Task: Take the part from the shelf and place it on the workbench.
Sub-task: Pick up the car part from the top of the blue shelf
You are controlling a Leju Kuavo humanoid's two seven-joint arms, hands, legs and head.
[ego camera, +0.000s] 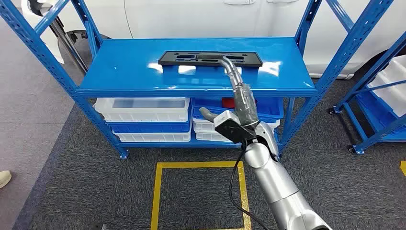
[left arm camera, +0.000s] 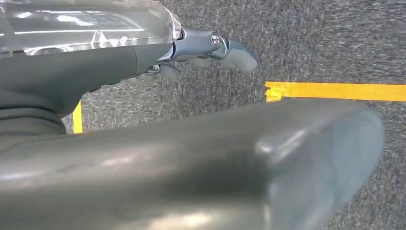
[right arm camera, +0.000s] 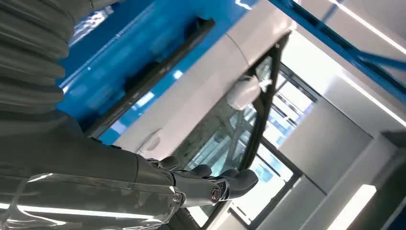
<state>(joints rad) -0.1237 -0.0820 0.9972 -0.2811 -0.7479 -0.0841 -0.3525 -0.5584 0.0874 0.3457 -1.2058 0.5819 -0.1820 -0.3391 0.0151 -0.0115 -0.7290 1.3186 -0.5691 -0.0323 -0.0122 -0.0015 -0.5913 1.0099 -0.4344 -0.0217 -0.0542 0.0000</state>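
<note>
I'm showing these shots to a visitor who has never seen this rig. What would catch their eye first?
Probably the bright blue shelf across the head view, with a long flat black part lying on its top board. Next, the silver right arm rising from below, its right hand stretched out to the part's right half. On the carpet below lies a yellow tape square.

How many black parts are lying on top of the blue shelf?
1. The black part lies flat toward the back of the top blue shelf, with the right hand reaching over it.
</note>
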